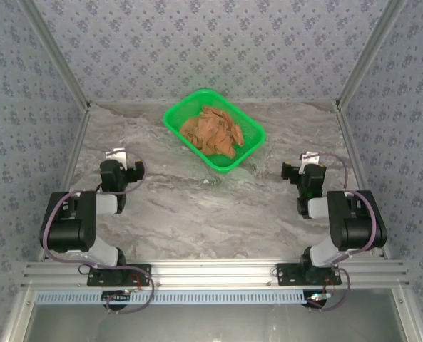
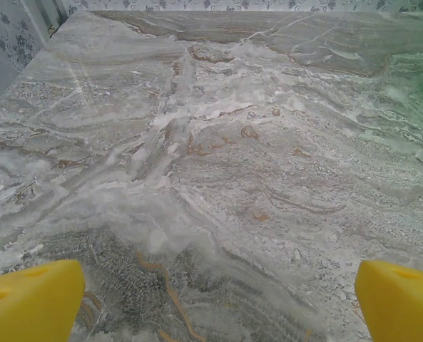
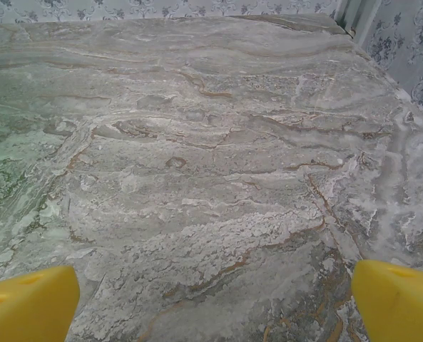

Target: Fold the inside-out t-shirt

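From the top view I see the counter (image 1: 197, 214) bare across the middle and lower frame, so there is open passage from both sides. The green basket (image 1: 250, 146) stands at upper center, its rim ringing the t-shirt (image 1: 211, 132). Patterned walls (image 1: 197, 43) close off the left, right and back.

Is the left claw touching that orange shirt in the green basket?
Apart. The top external view shows the open left gripper well short of the t-shirt, which lies in the basket, with bare table between them.
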Controlling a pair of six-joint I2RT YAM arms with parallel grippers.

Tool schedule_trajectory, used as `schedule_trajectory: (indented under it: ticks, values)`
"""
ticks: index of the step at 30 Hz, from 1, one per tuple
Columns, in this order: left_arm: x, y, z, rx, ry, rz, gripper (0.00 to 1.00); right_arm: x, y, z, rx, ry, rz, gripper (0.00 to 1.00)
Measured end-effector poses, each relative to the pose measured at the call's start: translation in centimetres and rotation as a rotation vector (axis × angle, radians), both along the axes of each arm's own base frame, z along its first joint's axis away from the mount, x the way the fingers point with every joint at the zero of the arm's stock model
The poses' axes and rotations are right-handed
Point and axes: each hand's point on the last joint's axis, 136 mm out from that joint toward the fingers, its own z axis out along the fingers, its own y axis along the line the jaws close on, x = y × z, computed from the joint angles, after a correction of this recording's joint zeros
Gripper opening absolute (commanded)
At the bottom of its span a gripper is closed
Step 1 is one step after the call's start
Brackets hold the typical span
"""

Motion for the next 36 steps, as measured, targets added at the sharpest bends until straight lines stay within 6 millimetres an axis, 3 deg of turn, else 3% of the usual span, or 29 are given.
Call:
schedule_trajectory:
  ticks: [29, 33, 36]
  values:
    - [0.0, 0.0, 0.0, 0.000, 0.003, 0.000, 0.98, -0.1, -0.2, 0.1, -0.006, -0.001, -0.015, 1.00]
    - [-0.5, 0.4, 1.0, -0.008, 0.059, 0.030, 0.98, -0.8, -0.8, 2.5, -0.030, -0.028, -0.066, 1.00]
    - [0.2, 1.3, 5.3, -0.072, 0.022, 0.113, 0.92, -1.2, -1.2, 7.1, 0.017, -0.112, -0.114, 1.00]
